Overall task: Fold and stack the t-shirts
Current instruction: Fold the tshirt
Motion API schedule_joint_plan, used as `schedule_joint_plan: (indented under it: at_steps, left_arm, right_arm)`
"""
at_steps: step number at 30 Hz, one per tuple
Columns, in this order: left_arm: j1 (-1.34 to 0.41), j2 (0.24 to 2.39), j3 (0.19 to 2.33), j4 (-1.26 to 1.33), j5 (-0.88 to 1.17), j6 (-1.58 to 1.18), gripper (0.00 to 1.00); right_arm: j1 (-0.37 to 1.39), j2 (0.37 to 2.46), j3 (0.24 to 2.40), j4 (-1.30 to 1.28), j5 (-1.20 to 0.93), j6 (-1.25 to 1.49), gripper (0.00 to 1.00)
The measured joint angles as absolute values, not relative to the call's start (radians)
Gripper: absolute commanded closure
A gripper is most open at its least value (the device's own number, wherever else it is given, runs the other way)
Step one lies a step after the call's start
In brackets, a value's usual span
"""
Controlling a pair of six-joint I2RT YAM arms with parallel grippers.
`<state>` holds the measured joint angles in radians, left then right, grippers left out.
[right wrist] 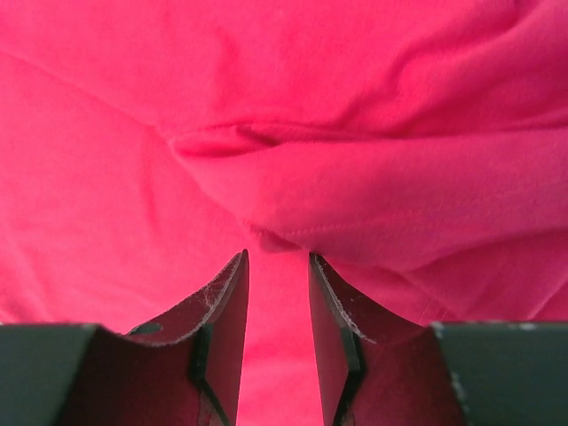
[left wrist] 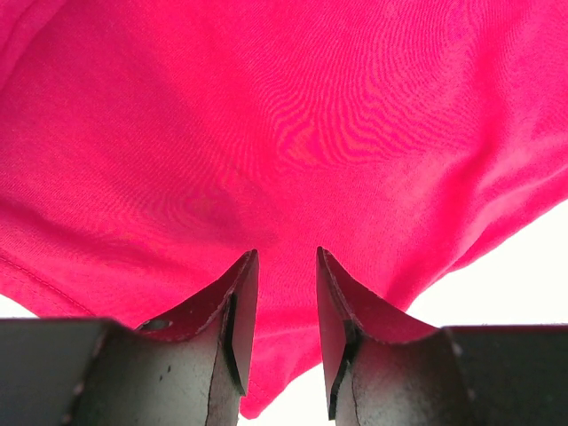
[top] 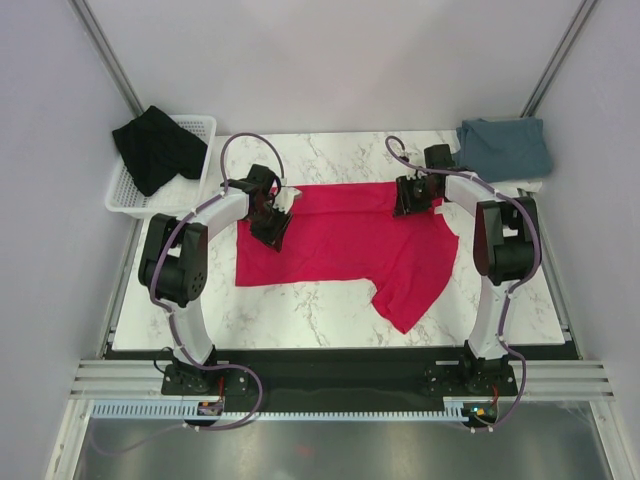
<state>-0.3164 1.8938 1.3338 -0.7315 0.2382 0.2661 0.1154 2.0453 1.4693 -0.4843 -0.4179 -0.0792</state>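
Left pincer (left wrist: 286, 251) and right pincer (right wrist: 277, 254) narrowly parted over red t-shirt (top: 340, 245); grip on cloth unclear. Cloth fills both wrist views.

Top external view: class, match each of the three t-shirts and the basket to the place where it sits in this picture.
Things:
1. red t-shirt
2. blue-grey t-shirt
3. black t-shirt
4. white wire basket

Places:
A. folded at the far right corner of the table
B. draped over the basket's far end
C. beside the table's far left corner
D. spread across the middle of the table

Pairs: 1-D, 2-A, 3-B, 4-C
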Motion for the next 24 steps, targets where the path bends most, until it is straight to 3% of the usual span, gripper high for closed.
schedule_joint_plan:
  at_steps: [10, 14, 18, 24]
  left_arm:
    - [-0.316, 1.903, 1.334, -0.731, 0.238, 0.266, 0.6]
    - [-0.316, 1.907, 1.334, -0.731, 0.238, 0.266, 0.6]
    - [-0.316, 1.907, 1.334, -0.731, 0.238, 0.266, 0.6]
    - [-0.316, 1.907, 1.334, -0.731, 0.238, 0.266, 0.6]
  right_arm:
    - [0.118, 2.101, 1.498, -0.483, -0.416, -0.074, 0.6]
    - [0.121, 2.107, 1.507, -0.48, -0.414, -0.074, 0.7]
    - [0.127, 2.108, 1.507, -0.478, -0.414, -0.073, 0.71]
    - [0.141, 2.118, 1.521, -0.477, -0.414, -0.074, 0.86]
